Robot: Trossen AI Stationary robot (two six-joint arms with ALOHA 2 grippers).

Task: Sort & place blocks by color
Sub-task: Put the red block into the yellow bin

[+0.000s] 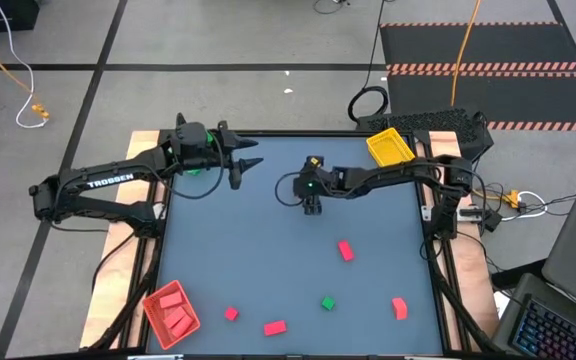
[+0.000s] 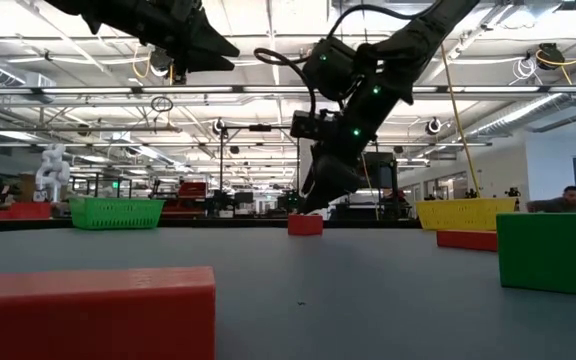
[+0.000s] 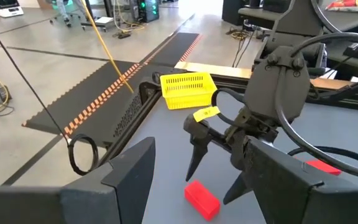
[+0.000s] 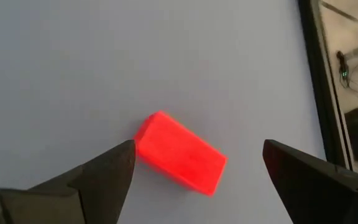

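Note:
A small red block [image 4: 180, 158] lies flat on the dark table, toward its far middle, and also shows in the left wrist view [image 3: 202, 199]. My right gripper [image 4: 197, 155] is open and slants down over it, one finger on each side, touching nothing. My left gripper [image 1: 253, 160] is open with nothing between its fingers, held high over the far left. Under it is the green tray [image 2: 116, 212]. More red blocks [image 1: 346, 250] [image 1: 275, 327] and a green block [image 1: 327, 303] lie nearer the front edge.
A yellow tray [image 1: 390, 148] stands at the far right corner. A red tray [image 1: 171, 310] holding red blocks stands at the near left corner. Another red block [image 1: 231, 314] lies beside it. Open table stretches between my right gripper and the front row of blocks.

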